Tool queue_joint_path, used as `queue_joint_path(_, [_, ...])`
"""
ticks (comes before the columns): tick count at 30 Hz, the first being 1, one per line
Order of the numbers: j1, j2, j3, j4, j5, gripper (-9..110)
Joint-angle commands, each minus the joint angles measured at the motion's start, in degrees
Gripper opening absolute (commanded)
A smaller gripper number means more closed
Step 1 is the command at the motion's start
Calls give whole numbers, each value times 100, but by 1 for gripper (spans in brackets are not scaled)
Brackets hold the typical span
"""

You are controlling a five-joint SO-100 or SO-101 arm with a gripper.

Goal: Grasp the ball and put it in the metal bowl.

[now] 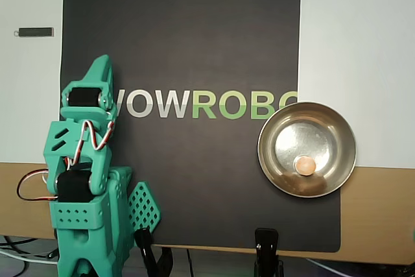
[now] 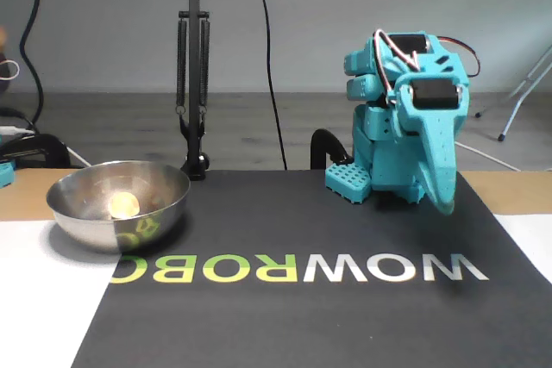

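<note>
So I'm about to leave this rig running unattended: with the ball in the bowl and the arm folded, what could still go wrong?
Little. The ball lies off-centre in the metal bowl, so a knock could roll it. The bowl overhangs the mat's edge and might rock. The gripper tip hangs well above the mat, far from both.

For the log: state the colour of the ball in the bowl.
Light peach-tan; the ball shows best in the overhead view, inside the silvery metal bowl.
</note>
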Motion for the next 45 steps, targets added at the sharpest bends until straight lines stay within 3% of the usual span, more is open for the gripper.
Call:
queue_joint_path(1, [18, 334, 176, 176, -18, 0])
queue_joint_path(7, [18, 334, 176, 782, 0, 0])
queue_joint_path(45, [18, 325, 176, 773, -18, 0])
